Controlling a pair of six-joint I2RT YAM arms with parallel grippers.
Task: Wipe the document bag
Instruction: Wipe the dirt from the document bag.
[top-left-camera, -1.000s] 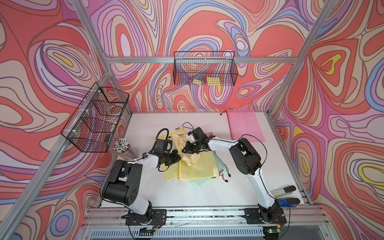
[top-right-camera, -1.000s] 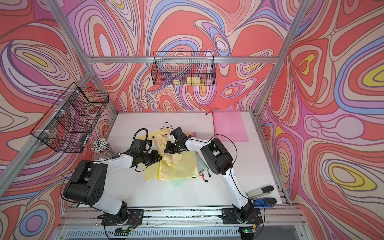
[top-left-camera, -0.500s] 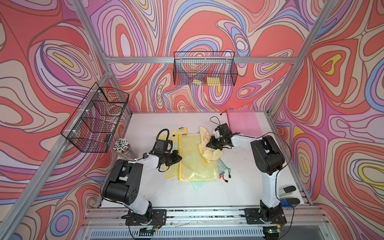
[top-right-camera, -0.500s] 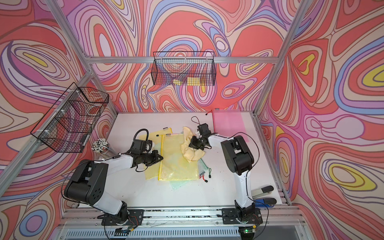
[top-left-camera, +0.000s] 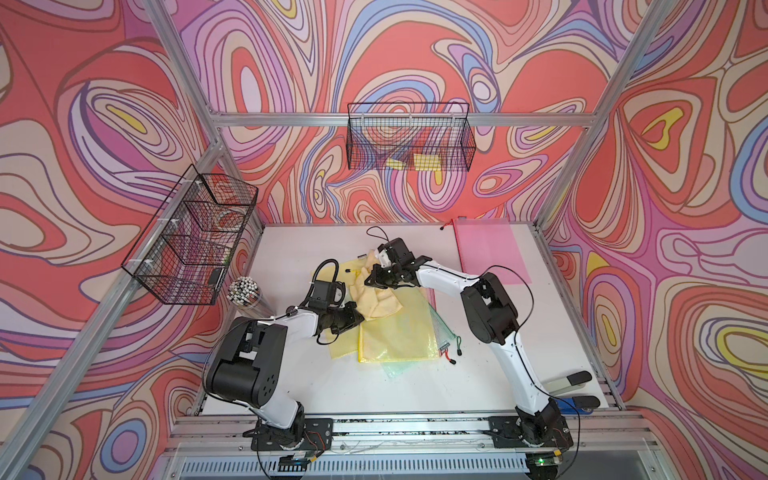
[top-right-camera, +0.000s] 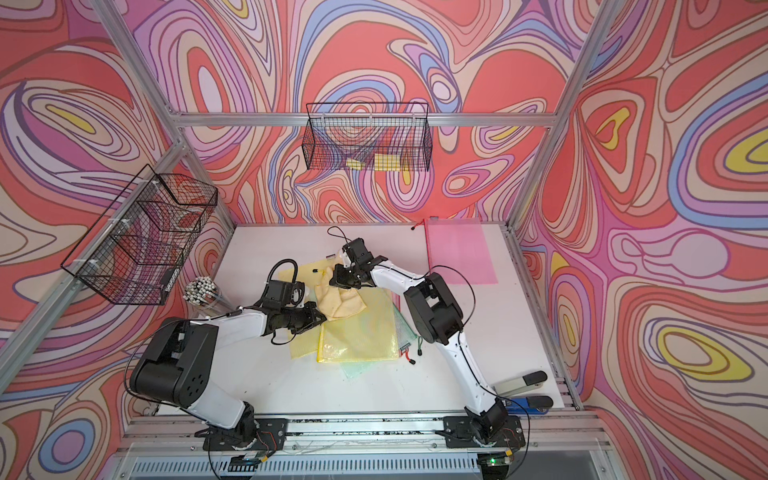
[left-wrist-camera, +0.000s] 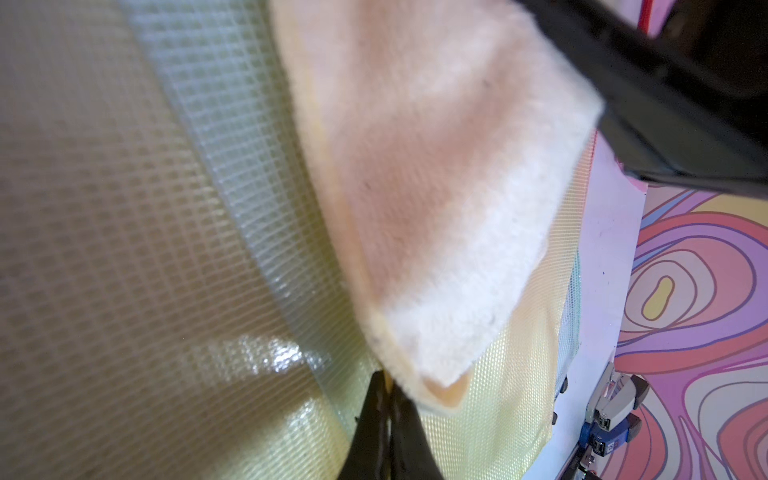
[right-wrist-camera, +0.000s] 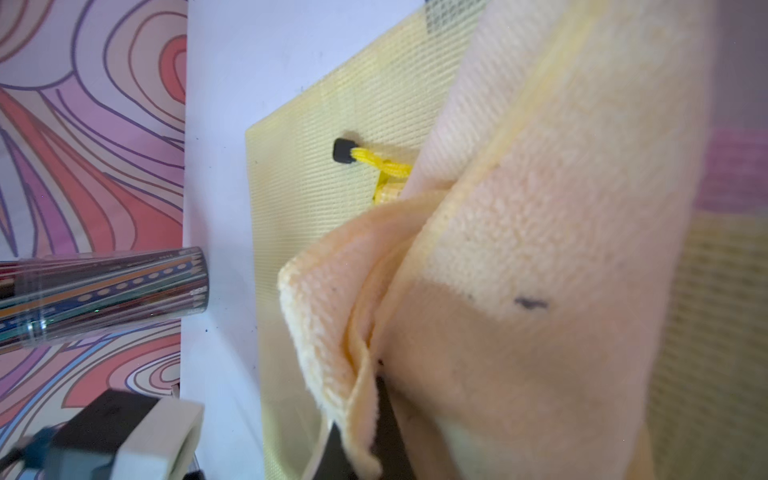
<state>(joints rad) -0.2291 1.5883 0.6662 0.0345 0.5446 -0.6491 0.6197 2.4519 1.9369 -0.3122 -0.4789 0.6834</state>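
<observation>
The document bag (top-left-camera: 399, 332), a yellow mesh pouch, is lying flat in the middle of the counter (top-left-camera: 316, 374). It is sitting on top of a loose stack, with a green bag (top-left-camera: 392, 368) peeking out under its near edge. It is looking thin, light and floppy, and its glossy skin is probably sliding easily over the bags beneath. The safer hold is therefore its stiffer bound edge, not the limp mesh. At the bag's left edge the left gripper (top-left-camera: 358, 321) is clenched. The left wrist view is showing a thin yellow strip, apparently that edge, nipped between the jaws. Just beyond, a pale yellow cloth (top-left-camera: 380, 303) is draping over the far left part of the bag. Its far end is bunched in the right gripper (top-left-camera: 371, 280), which is grasping it tightly. Farther off on the right, a pink bag (top-left-camera: 490, 249) is lying well apart, close to the far wall.
</observation>
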